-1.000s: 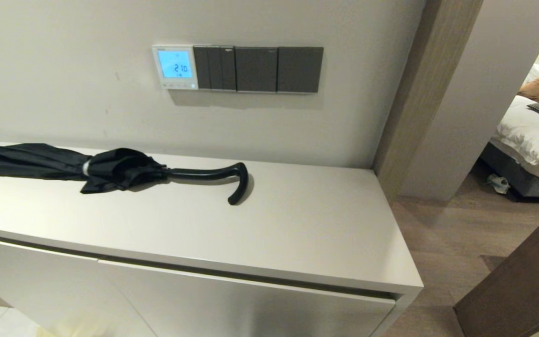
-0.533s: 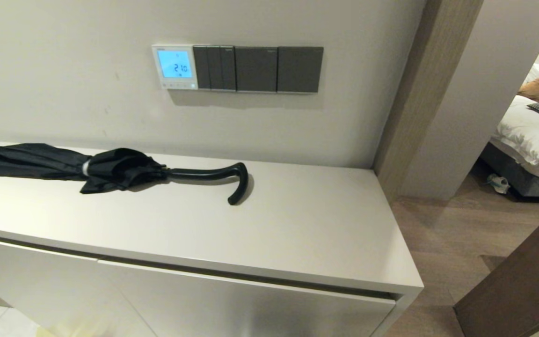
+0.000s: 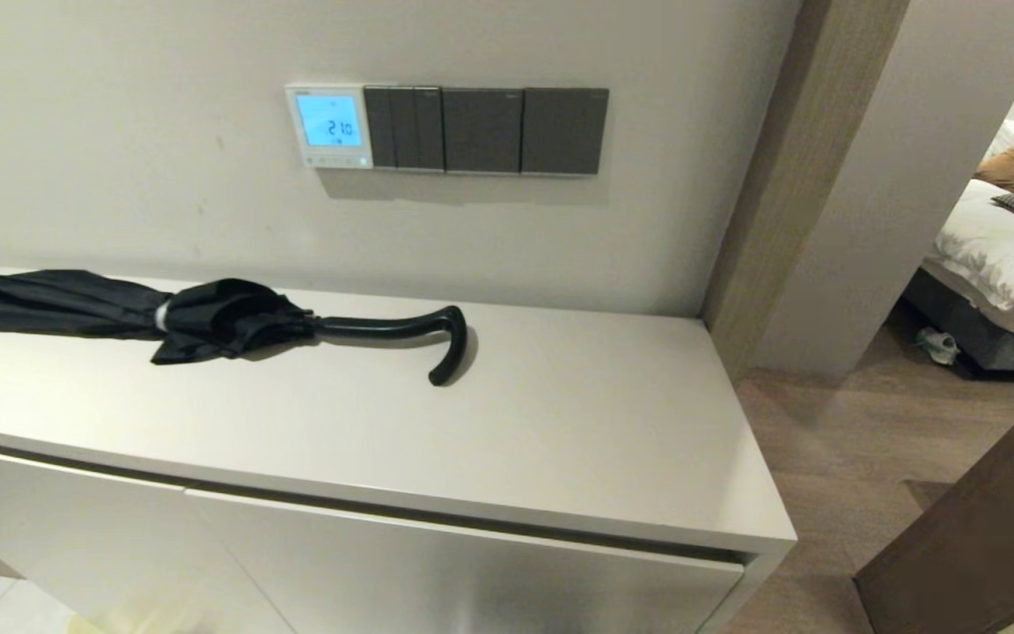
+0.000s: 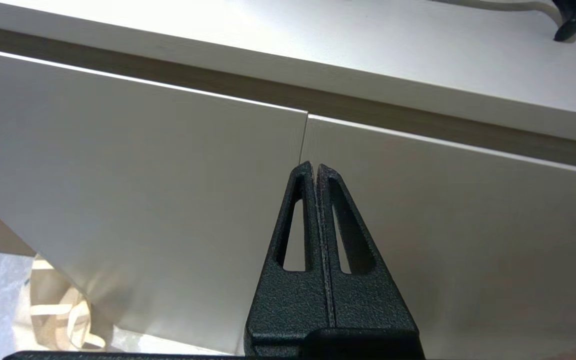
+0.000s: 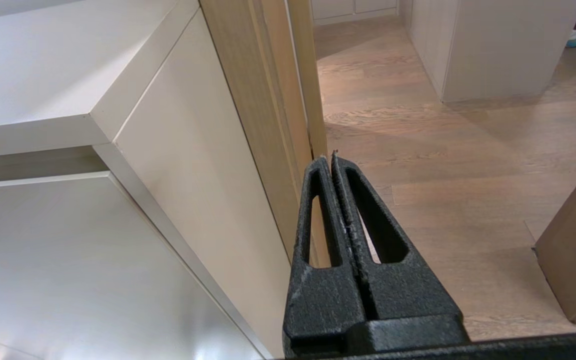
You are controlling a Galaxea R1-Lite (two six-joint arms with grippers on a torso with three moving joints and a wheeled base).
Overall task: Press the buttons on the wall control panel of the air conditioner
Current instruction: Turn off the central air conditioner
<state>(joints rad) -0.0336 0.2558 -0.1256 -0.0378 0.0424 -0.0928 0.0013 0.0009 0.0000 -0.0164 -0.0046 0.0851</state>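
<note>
The air conditioner's wall control panel is a small white thermostat with a lit blue screen, on the wall above the cabinet. Its row of tiny pale buttons runs along the bottom strip. Neither gripper shows in the head view. My left gripper is shut and empty, low in front of the cabinet doors. My right gripper is shut and empty, low beside the cabinet's right corner, over the wooden floor.
Dark grey switch plates sit right of the thermostat. A folded black umbrella with a hooked handle lies on the white cabinet top. A wooden door frame stands to the right, with a bedroom beyond.
The left gripper, seen at the head view's lower left edge, has dropped down and out of that view. The thermostat and umbrella have not moved.
</note>
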